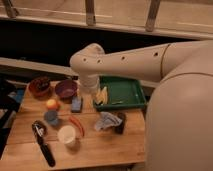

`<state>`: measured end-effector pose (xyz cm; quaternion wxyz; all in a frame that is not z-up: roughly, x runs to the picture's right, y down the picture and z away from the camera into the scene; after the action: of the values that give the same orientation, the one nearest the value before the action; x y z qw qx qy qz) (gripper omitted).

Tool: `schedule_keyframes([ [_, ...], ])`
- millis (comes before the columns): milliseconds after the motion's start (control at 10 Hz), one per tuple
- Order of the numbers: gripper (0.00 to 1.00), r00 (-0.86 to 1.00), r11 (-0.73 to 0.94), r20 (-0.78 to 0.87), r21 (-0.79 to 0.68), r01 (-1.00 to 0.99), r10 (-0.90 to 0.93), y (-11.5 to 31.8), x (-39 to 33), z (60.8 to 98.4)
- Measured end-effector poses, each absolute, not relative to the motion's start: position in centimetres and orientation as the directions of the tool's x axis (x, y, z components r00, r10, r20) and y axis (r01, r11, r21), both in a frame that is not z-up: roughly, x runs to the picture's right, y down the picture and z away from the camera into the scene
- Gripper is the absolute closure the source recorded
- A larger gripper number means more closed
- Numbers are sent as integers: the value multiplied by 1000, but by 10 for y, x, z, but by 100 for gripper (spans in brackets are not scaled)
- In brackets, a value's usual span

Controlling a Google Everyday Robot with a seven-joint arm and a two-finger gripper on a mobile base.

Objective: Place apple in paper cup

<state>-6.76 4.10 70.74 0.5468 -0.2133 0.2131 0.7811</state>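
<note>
Gripper (101, 95) centre frame, at tray (131, 94) left edge; opening and hold can't be told. Apple (52, 104) centre-left, cup (66, 135) lower left. Best swing left, descend squarely over apple.

No text, label, brand, number or sign can be read on anything in view. The gripper (101, 95) is seen below the wrist of the arm (125, 61), at the left edge of the tray (129, 91), and no marking can be made out on it.
</note>
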Motion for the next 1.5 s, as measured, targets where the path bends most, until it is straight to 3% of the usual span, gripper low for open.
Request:
schedule_keyframes([
  [600, 35, -276, -336, -615, 19, -942, 739, 48, -89, 726],
  [1500, 35, 11, -157, -594, -230, -961, 805, 39, -280, 728],
])
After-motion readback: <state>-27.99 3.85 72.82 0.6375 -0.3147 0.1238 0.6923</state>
